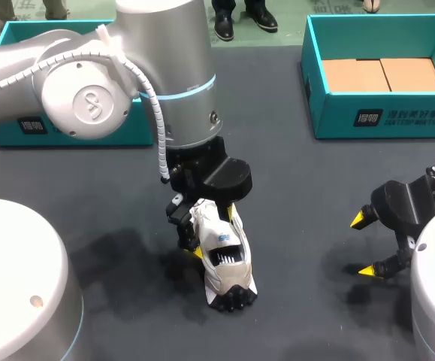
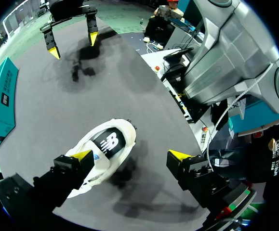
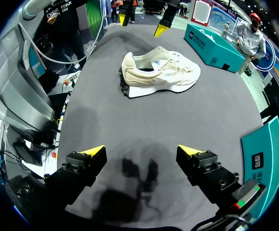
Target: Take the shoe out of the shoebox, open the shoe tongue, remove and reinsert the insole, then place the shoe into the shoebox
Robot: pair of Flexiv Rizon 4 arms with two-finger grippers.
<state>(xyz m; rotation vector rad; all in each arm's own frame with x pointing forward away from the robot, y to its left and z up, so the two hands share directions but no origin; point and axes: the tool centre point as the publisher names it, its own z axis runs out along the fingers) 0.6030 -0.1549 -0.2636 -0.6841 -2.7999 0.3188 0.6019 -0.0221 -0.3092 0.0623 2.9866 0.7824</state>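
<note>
One shoe (image 1: 228, 263) sits upright on the dark table (image 1: 307, 188) — white and cream, black lugged heel, dark insole showing, outside both boxes. Two teal boxes at the far edge: the right shoebox (image 1: 382, 120), brown card inside, and the left shoebox (image 1: 10, 34), behind the arm. The left gripper (image 2: 130, 155) hangs over the shoe, fingers spread, one tip at its side. The right gripper (image 3: 140, 150) is well apart — fingers wide, gripping nothing.

Left pincer (image 2: 131, 155) flanks shoe (image 1: 228, 259); its right side open.

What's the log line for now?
shoe: on table, out of shoebox | left claw: open, over shoe | right claw: open, clear of shoe
</note>
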